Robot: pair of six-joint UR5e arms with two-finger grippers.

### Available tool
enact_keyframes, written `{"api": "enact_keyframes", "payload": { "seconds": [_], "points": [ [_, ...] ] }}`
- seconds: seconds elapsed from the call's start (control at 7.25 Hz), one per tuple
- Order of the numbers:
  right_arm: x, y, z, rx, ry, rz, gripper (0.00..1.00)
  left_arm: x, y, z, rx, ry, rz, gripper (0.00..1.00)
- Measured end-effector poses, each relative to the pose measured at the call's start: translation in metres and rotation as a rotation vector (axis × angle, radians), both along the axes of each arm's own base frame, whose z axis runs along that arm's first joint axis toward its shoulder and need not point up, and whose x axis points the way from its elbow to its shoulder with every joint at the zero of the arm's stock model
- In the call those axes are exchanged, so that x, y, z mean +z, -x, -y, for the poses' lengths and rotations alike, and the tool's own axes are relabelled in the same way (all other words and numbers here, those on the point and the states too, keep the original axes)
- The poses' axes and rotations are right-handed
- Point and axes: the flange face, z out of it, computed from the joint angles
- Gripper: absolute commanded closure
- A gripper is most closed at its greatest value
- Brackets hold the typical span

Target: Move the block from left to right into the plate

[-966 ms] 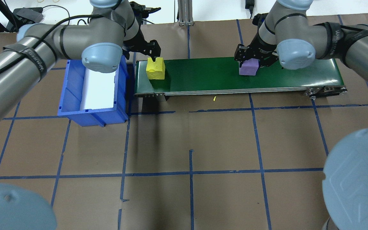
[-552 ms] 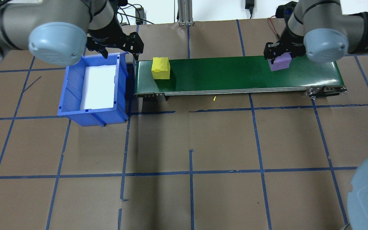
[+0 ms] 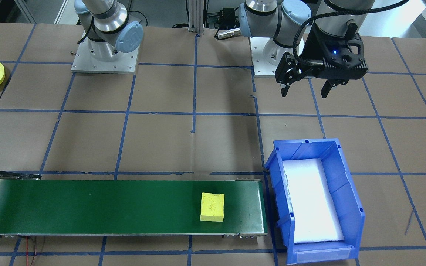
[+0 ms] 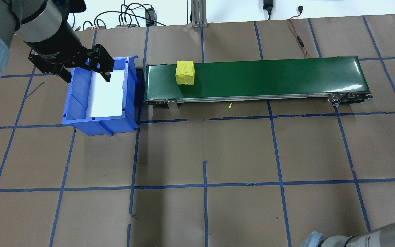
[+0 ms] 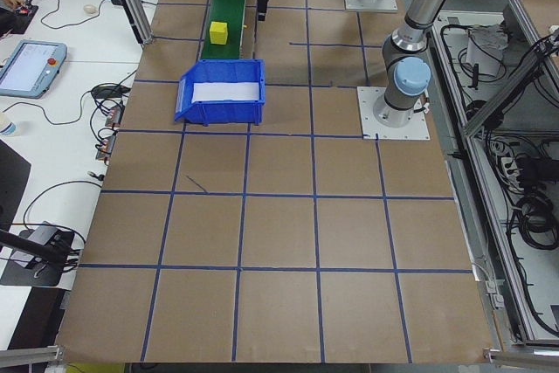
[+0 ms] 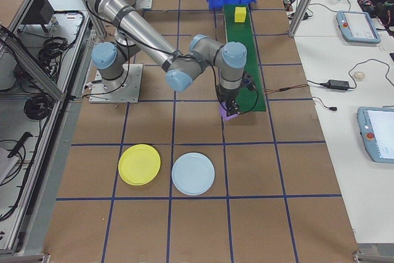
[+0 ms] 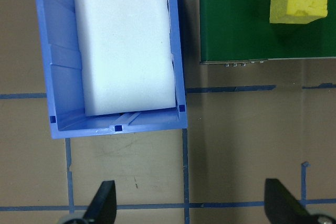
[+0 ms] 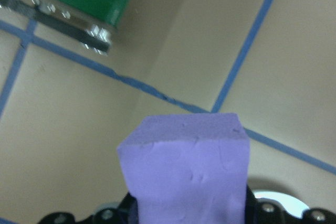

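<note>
The right hand (image 6: pixel 229 113) grips the purple block (image 8: pixel 185 169) in transit off the belt (image 4: pixel 252 77); next, lower it into the blue plate, while the left hand (image 3: pixel 304 83) hangs open.

Bare surface (image 6: pixel 203 124) lies between the belt (image 6: pixel 246 60) end and the plate (image 6: pixel 139 164); a yellow plate sits just beside it.
</note>
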Motion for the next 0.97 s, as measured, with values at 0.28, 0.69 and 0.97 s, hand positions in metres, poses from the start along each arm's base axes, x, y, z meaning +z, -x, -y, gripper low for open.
{"api": "enact_keyframes", "payload": {
  "seconds": [0.28,0.69,0.97],
  "points": [
    [-0.035,0.102,-0.06,-0.015,-0.024,0.017,0.63,0.002,-0.002,-0.008,-0.007,-0.007,-0.004,0.0],
    [-0.107,0.182,-0.104,-0.042,-0.015,0.015,0.0,0.004,-0.009,-0.008,-0.023,-0.018,-0.005,0.0],
    [-0.11,0.188,-0.109,-0.054,-0.016,0.009,0.0,0.002,-0.017,-0.007,-0.009,-0.036,-0.006,0.0]
  ]
}}
